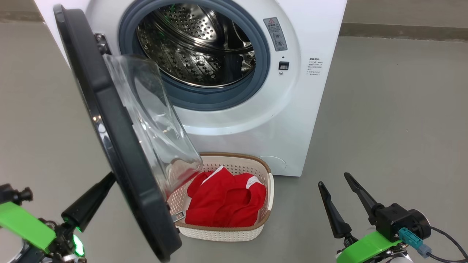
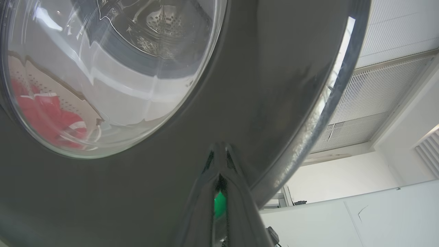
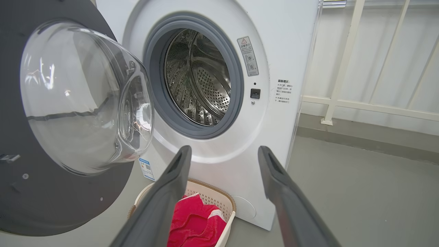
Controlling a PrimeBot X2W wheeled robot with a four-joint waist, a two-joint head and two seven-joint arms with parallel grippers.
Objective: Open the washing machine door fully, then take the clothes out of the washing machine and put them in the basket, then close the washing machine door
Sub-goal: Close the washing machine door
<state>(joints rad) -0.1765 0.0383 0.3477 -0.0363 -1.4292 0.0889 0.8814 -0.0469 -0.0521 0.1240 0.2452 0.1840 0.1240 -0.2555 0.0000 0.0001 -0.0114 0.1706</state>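
Note:
The white washing machine (image 1: 310, 91) stands with its steel drum (image 1: 197, 47) showing no clothes. The washing machine door (image 1: 109, 138) hangs partly open, its black rim edge-on to the head view. My left gripper (image 1: 109, 179) is shut, with its tips (image 2: 219, 152) against the door's outer black face (image 2: 274, 85). The red clothes (image 1: 226, 201) lie in the cream basket (image 1: 237, 156) on the floor below the door. My right gripper (image 1: 333, 179) is open and holds nothing, to the right of the basket. Its fingers (image 3: 171, 192) point at the machine front (image 3: 281, 41).
Grey floor (image 1: 395, 120) spreads right of the machine, where the right arm stands. A white railing (image 3: 343, 61) and wall lie beyond the machine's right side. The door's glass bowl (image 1: 153, 120) overhangs the basket's far left corner.

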